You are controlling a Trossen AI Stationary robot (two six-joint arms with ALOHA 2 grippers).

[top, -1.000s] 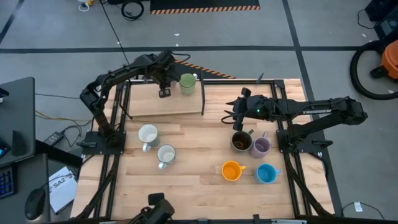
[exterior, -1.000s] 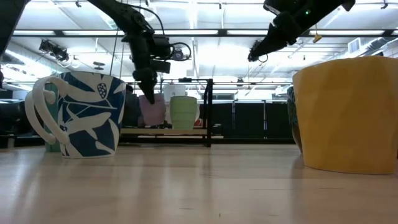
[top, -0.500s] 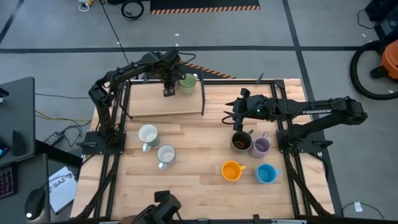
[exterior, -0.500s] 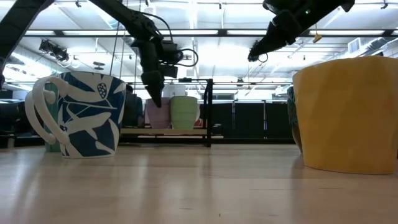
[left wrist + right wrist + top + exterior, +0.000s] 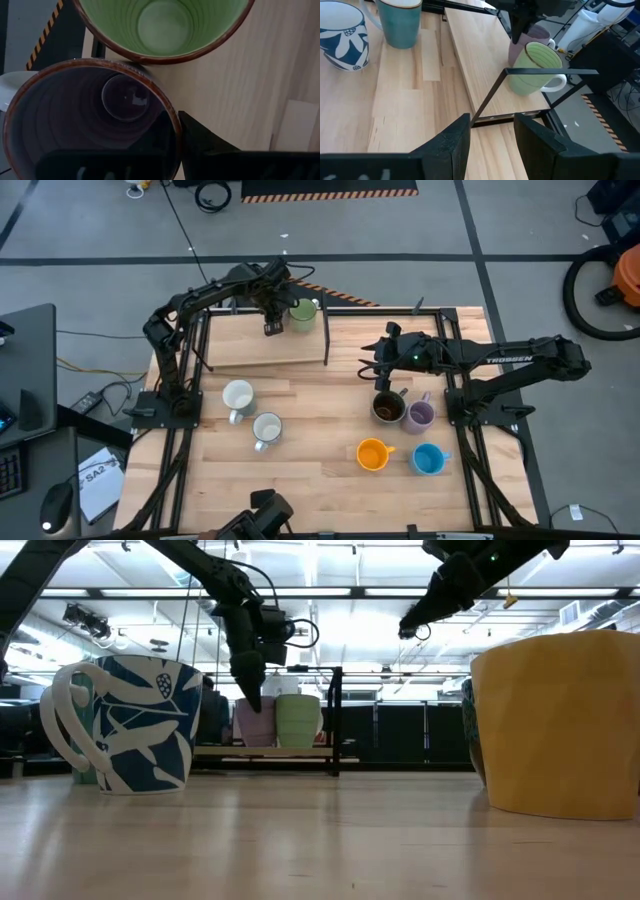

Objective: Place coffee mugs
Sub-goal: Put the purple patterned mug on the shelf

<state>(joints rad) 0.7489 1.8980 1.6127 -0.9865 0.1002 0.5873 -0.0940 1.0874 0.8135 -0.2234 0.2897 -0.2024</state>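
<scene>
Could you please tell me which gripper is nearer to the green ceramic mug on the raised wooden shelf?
Left. The left gripper is right beside the green ceramic mug, gripping the lilac mug that touches it. The right gripper hovers open off the shelf, near the dark brown mug.

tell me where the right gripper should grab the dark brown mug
Probably by the rim wall of the dark brown mug, from straight above: it stands upright, mouth open. Its handle points up toward the right gripper, but the lilac mug crowds its right side, so choose the free left wall.
</scene>
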